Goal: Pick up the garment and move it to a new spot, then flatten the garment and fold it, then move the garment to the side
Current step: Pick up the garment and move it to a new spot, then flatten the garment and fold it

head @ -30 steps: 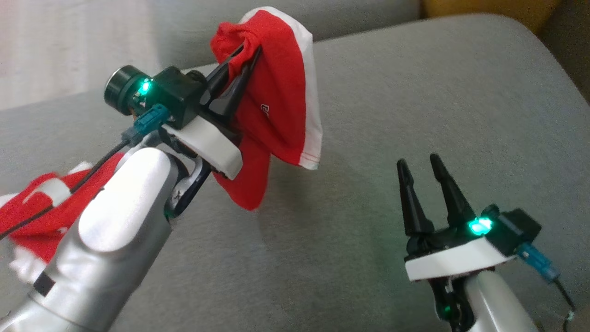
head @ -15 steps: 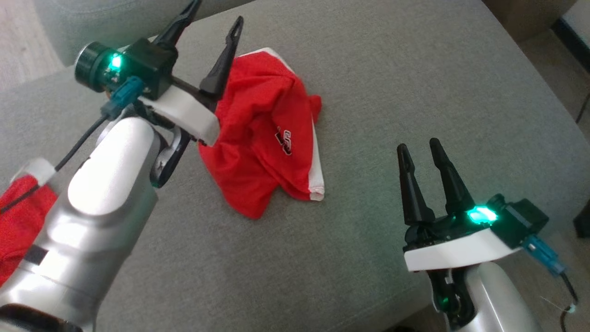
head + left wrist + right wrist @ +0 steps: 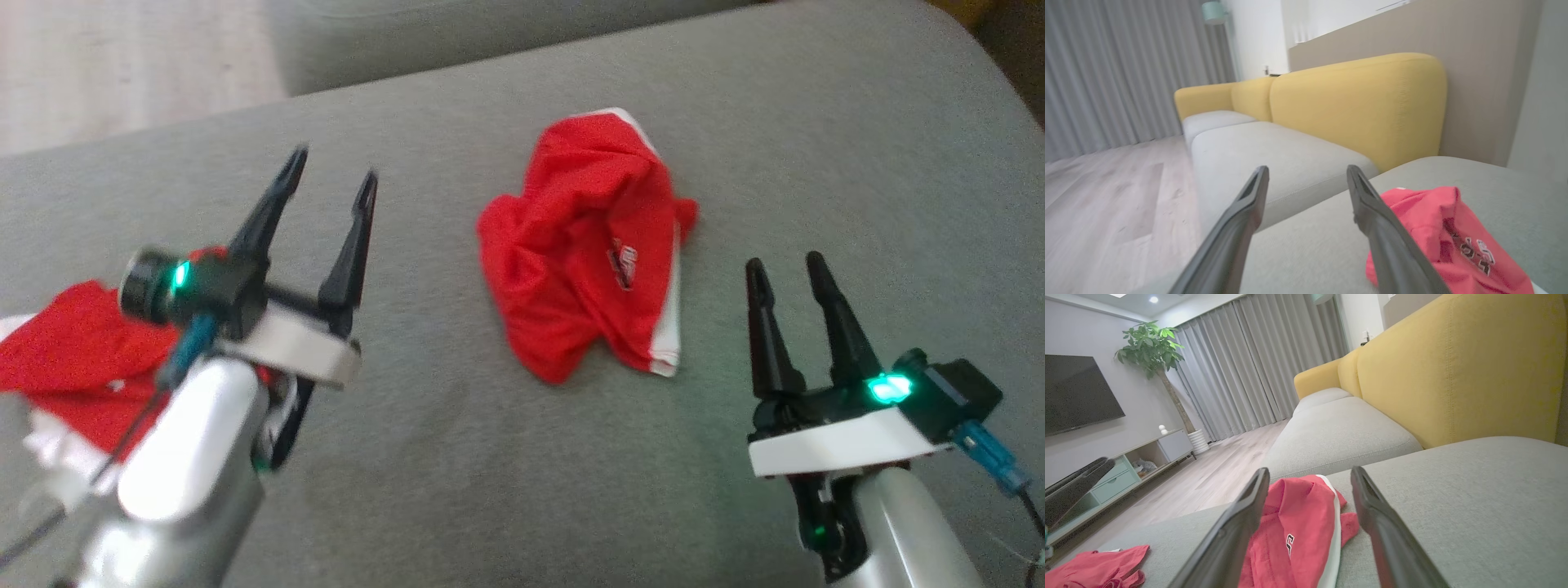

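Observation:
The garment (image 3: 584, 253), red with a white side stripe and a small printed logo, lies crumpled in a heap on the grey cushion (image 3: 816, 147). It also shows in the left wrist view (image 3: 1449, 241) and between the fingers in the right wrist view (image 3: 1298, 535). My left gripper (image 3: 331, 184) stands open to the left of the garment and apart from it, holding nothing. My right gripper (image 3: 788, 268) is open at the lower right, just short of the garment's white hem, also empty.
A second red and white cloth (image 3: 73, 367) lies at the left edge, partly behind my left arm, also in the right wrist view (image 3: 1094, 567). A yellow sofa back (image 3: 1453, 363) rises beyond the cushion. Wooden floor (image 3: 1106, 196) lies off the far edge.
My left gripper opened and let go of the garment, which dropped onto the cushion in a heap. The left arm then pulled back to the left. The head camera shifted.

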You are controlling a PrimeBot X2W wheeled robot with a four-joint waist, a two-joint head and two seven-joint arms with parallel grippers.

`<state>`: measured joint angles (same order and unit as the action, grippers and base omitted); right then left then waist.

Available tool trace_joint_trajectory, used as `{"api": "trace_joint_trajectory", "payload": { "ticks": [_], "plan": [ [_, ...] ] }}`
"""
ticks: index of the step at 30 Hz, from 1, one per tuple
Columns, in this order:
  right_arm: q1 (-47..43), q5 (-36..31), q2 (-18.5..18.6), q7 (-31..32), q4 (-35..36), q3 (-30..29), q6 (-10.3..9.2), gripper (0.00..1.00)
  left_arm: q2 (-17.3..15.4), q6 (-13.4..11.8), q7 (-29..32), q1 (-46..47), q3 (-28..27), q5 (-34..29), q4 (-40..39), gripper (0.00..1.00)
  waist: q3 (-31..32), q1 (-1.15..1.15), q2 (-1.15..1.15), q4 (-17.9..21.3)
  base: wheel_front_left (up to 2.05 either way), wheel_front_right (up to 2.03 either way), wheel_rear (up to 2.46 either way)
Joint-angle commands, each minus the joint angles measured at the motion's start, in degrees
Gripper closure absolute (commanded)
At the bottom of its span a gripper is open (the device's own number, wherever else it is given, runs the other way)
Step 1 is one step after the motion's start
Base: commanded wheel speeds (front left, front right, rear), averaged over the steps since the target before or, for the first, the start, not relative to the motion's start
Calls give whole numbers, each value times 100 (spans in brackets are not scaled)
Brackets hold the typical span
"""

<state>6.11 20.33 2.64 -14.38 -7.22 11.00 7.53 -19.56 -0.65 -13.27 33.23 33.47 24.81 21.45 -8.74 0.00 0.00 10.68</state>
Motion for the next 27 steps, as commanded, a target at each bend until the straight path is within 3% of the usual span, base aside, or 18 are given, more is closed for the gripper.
{"api": "trace_joint_trajectory", "payload": {
  "ticks": [1, 11, 19, 27],
  "plan": [
    [-8, -68, 23, -62, 150, 44, -4, 0, -203, -105, -70, -10, -286, 78, -301, 0, 232, 0, 0, -425, 0, 0, 0],
    [-282, -323, 23, -62, -54, -192, -4, 0, 107, -722, -170, -1860, -550, 92, -1359, 0, 416, 0, 0, -971, 0, 0, 0],
    [-193, -411, 23, -62, -125, -432, -4, 0, 229, -616, -172, -1939, -777, -207, -1653, 0, 288, 0, 0, -1149, 0, 0, 0],
    [254, -170, 23, 183, -1684, -467, -4, 0, 434, -442, -173, -1876, -723, -394, -1502, 0, 108, 0, 0, -1263, 0, 0, 0]
  ]
}}
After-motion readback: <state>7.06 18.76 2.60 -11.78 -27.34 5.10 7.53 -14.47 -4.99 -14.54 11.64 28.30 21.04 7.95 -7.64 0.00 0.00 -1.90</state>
